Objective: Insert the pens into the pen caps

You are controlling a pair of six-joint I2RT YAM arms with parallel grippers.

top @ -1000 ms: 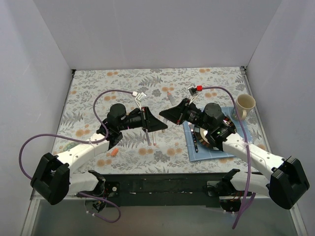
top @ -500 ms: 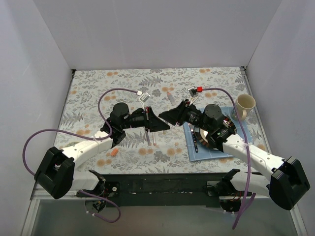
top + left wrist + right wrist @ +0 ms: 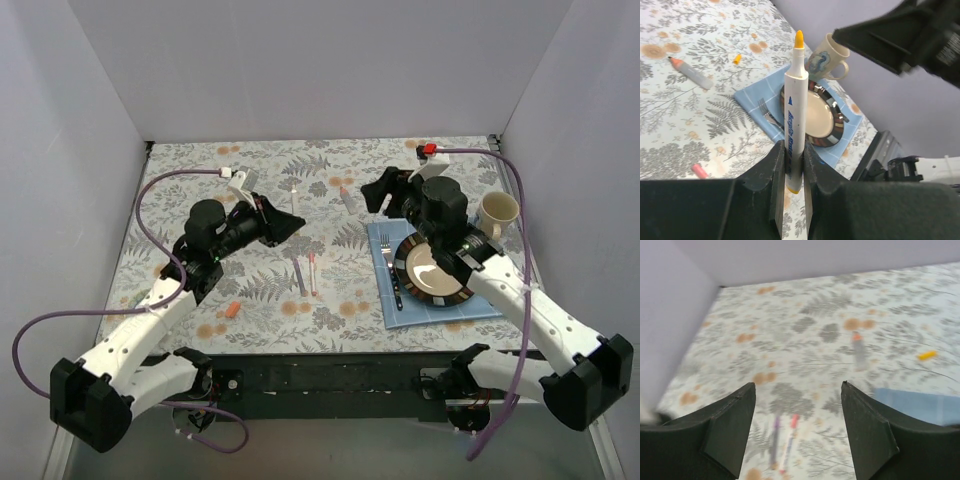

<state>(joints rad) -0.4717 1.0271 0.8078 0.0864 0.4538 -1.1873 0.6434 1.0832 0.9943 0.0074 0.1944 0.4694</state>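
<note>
My left gripper (image 3: 792, 150) (image 3: 288, 222) is shut on a white pen (image 3: 795, 110) that stands upright between the jaws, with its bare orange tip at the top. My right gripper (image 3: 797, 385) (image 3: 372, 190) hangs open and empty above the cloth. Two more pens lie side by side mid-table, a purple one (image 3: 299, 276) (image 3: 775, 440) and a whitish one with a pink end (image 3: 312, 272) (image 3: 790, 442). A short orange pen cap (image 3: 737, 58) (image 3: 927, 355) lies on the cloth. Another small orange piece (image 3: 231, 309) lies near the left arm.
A grey stick with a red tip (image 3: 345, 197) (image 3: 690, 73) lies at mid-back. To the right, a blue mat (image 3: 385, 300) carries a dark-rimmed plate (image 3: 463, 290) and a fork (image 3: 390, 262). A cream mug (image 3: 498, 212) stands behind it.
The two grippers, close together at mid-table before, have drawn apart. The left swung back and left with the pen. The right pulled back and its jaws opened wide.
</note>
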